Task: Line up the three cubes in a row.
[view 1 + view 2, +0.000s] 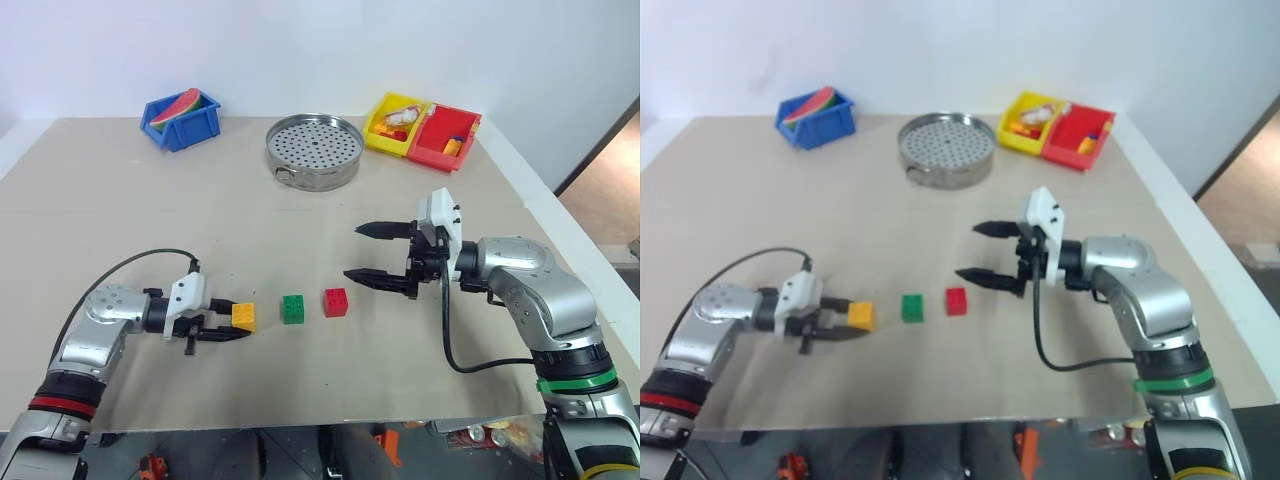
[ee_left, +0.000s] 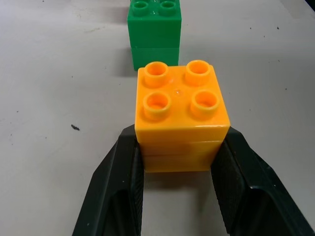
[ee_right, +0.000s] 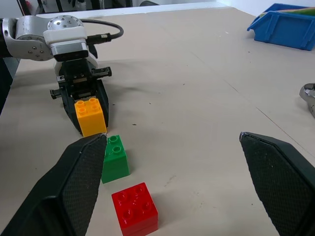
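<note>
Three studded cubes stand in a near-straight row on the tan table, with small gaps between them: yellow-orange [image 1: 243,316] on the left, green [image 1: 293,308] in the middle, red [image 1: 336,302] on the right. My left gripper [image 1: 243,321] lies low at the table and is shut on the yellow-orange cube [image 2: 182,113], with a black finger [image 2: 118,187] pressed on each side of it. The green cube [image 2: 155,34] stands just beyond it. My right gripper [image 1: 352,252] hovers open to the right of the red cube [image 3: 135,209], with nothing between its fingers.
At the back of the table stand a round perforated steel tray [image 1: 314,150], a blue bin [image 1: 180,120] holding a toy watermelon slice, and a yellow bin [image 1: 397,125] beside a red bin [image 1: 445,138] with small toy pieces. The table's right edge runs close behind my right arm.
</note>
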`<state>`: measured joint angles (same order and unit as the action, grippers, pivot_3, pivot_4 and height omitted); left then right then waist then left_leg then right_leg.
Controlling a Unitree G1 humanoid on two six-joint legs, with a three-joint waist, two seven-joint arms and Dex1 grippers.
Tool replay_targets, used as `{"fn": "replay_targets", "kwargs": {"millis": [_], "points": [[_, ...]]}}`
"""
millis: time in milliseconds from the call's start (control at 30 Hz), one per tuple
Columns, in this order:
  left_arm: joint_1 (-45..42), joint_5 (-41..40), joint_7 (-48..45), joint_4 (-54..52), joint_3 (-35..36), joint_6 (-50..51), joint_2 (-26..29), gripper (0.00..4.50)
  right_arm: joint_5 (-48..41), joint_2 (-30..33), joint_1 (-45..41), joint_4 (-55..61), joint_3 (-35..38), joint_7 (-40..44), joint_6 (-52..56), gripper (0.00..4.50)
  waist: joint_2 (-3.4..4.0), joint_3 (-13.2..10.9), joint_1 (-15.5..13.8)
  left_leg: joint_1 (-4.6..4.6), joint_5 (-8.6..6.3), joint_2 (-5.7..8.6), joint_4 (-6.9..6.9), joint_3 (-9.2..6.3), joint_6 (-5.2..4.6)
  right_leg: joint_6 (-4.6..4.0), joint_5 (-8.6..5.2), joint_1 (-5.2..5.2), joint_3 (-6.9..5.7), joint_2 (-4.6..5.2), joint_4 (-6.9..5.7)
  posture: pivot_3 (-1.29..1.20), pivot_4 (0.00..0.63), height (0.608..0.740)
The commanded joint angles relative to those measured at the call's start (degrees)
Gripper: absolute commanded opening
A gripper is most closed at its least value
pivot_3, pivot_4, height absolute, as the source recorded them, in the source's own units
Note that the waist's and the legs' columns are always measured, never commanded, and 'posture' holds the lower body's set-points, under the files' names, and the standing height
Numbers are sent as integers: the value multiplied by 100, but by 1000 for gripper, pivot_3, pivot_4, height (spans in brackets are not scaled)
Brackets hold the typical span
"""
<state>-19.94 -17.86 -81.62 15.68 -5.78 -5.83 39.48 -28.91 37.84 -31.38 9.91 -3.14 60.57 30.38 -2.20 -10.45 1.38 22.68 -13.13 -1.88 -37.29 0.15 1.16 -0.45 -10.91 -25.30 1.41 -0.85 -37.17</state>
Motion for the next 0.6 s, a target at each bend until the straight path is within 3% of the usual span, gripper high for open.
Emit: {"fn": "replay_targets", "kwargs": {"millis": [33,500,567,600], "points": [[-7,105,-14,9,50,-227,51,1324,-23,52,-81,150,102,10,-35,4500,0,0,0,0,0,0,0,0,0,0,0,0,0,0,0,0,150,740],[-127,287,130,261,-57,-147,-141,1324,-1,25,-112,147,52,50,-42,4500,0,0,-14,-1,1,8,-14,2,-1,1,1,7,3,9,0,0,150,740],[-141,303,144,267,-55,-199,-152,2352,-5,25,-95,163,49,51,-38,4500,1,0,-14,-1,1,8,-15,2,-1,1,1,7,3,9,0,0,150,740],[-158,308,153,254,-59,-195,-157,2663,-10,26,-84,173,46,57,-36,4500,0,0,-14,-1,1,8,-15,2,-1,2,1,7,3,9,0,0,150,740]]}}
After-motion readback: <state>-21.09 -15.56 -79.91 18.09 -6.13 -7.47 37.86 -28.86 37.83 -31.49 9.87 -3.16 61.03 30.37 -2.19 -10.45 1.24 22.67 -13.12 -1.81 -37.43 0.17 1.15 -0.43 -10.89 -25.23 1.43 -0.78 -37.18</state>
